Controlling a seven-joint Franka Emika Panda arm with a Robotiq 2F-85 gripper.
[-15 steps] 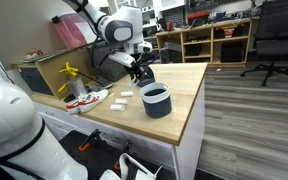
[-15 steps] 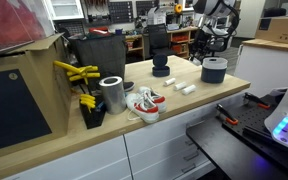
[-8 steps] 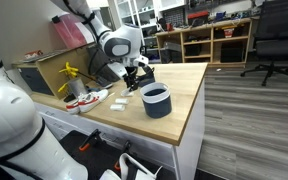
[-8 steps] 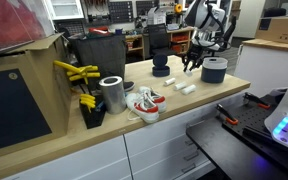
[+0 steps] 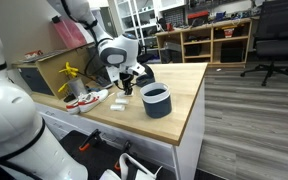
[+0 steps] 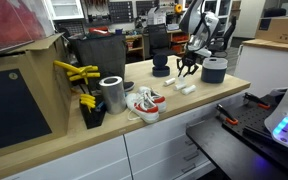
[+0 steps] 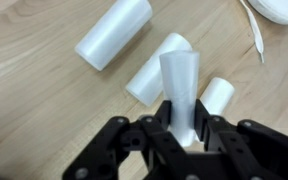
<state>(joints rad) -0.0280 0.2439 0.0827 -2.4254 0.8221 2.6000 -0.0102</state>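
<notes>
- Wrist view showed the gripper (image 7: pixel 187 128) pinching a white tube (image 7: pixel 180 80) between its two black fingers, the tube sticking out ahead of them with its far end slightly flared.
- Below the held tube, three loose white cylinders (image 7: pixel 114 33) lay on the wooden tabletop (image 7: pixel 34 110). The largest was off to one side, and the two smaller ones lay just beside the tube's outline.
- A white sneaker edge (image 7: pixel 279 10) with a lace showed at the corner of that view.
- In both exterior views the gripper (image 5: pixel 127 82) (image 6: pixel 187 68) hung low over the tabletop, beside a dark round container (image 5: pixel 156 100) (image 6: pixel 214 70). The held tube was too small to make out there.
- In an exterior view, a pair of sneakers (image 6: pixel 142 103) sat next to a metal can (image 6: pixel 111 94), well apart from the gripper.
</notes>
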